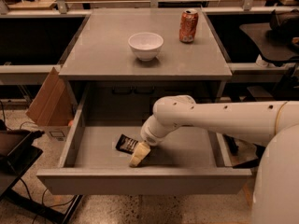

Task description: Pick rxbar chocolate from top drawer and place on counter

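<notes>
So the small flat snack bar in the glossy black wrapper (the rxbar chocolate point(125, 143)) is lying flat on the floor of the wide shallow grey top drawer point(140, 181), which is pulled out. Taking the round white bowl point(145, 45) as the reference, the bar is well in front of it and lower down, a touch to its left. The bar's long axis looks slanted, running from back-left to front-right. The back-left end is in plain sight and the front-right end tucks under the pale beige gripper point(139, 154).

The gripper is down inside the drawer, also well in front of the bowl, and its tip is right up against that end of the bar. Honestly can't tell if the claw is apart, together or clamped on the wrapper. The fat white robot arm point(219, 120) comes in from the bowl's right and reaches over the drawer wall.

Counts: one bar, one bowl, one can, one open drawer, one arm. The bowl stands upright on the flat matte grey counter point(103, 55). The orange soda can point(188, 25) stands upright on the same top, behind the bowl and to its right, clearly apart from it. In the drawer I only see the bar and the gripper. A brown cardboard box point(49, 101) leans on the floor, left of the bowl and lower.
</notes>
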Tool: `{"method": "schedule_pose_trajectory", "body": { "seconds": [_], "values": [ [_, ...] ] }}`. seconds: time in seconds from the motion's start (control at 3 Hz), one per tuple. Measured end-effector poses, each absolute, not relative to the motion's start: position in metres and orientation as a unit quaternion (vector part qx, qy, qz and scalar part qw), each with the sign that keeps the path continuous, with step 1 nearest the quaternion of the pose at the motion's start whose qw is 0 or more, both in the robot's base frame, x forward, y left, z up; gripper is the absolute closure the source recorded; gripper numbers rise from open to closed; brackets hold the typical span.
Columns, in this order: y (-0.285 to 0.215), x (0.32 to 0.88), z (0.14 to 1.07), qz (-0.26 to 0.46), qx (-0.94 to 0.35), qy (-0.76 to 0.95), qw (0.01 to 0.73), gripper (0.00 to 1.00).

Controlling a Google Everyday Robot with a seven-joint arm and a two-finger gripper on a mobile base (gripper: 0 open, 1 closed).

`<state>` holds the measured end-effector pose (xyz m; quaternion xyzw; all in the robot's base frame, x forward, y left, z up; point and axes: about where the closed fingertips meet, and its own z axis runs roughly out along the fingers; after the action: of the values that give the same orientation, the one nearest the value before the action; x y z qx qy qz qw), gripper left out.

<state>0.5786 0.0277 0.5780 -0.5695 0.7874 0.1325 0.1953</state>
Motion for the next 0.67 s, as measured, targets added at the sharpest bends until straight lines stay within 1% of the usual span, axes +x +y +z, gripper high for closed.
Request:
{"method": "schedule_pose_trajectory", "body": {
  "seconds": [0.67],
  "values": [
    [0.0278,0.5786,0.5953,0.133,-0.57,0.787,0.195,0.85]
  ]
}}
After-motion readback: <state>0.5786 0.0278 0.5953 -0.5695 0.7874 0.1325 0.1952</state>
